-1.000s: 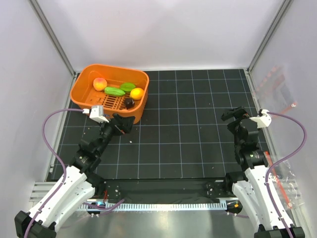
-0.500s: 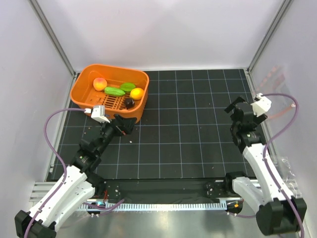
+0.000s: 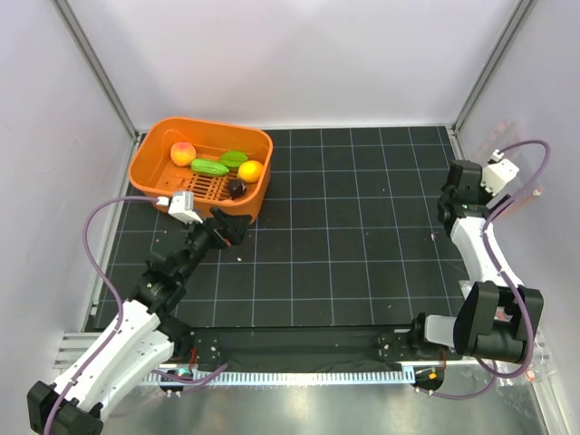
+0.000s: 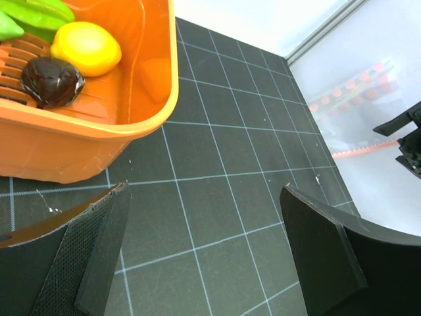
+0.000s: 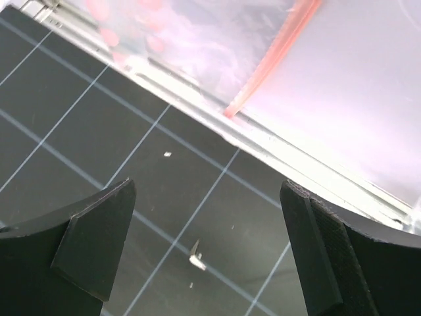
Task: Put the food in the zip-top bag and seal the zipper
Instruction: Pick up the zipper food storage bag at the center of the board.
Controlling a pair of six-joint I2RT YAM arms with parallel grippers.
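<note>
We see all the food sitting in the orange basket [image 3: 145, 177] at the far left of the black gridded mat [image 3: 344, 245]. In it are the peach-orange ball [image 3: 183, 153], two green pieces [image 3: 209, 168] side by side, the yellow-orange fruit [image 3: 251, 171] and, just beside it, the small dark purple one [image 3: 236, 188]. The left gripper [image 4: 205, 197] hovers over the mat just off the basket's near right corner, its fingers [image 4: 99, 257] spread wide with nothing between them. The right gripper [image 5: 207, 194] is out at the mat's right edge, jaws likewise wide apart and empty, above bare mat close to the metal rail [image 5: 283, 158]. The zip-top bag [image 5: 197, 39] lies beyond that rail, well apart from the basket, crinkled and marked with pale pink spots. Its zipper [image 5: 276, 56] shows as a pink-red strip slanting away from the rail. From above the bag appears only faintly at the right wall, so we cannot tell whether it rests against the panel or behind it, nor whether the zipper is closed.
</note>
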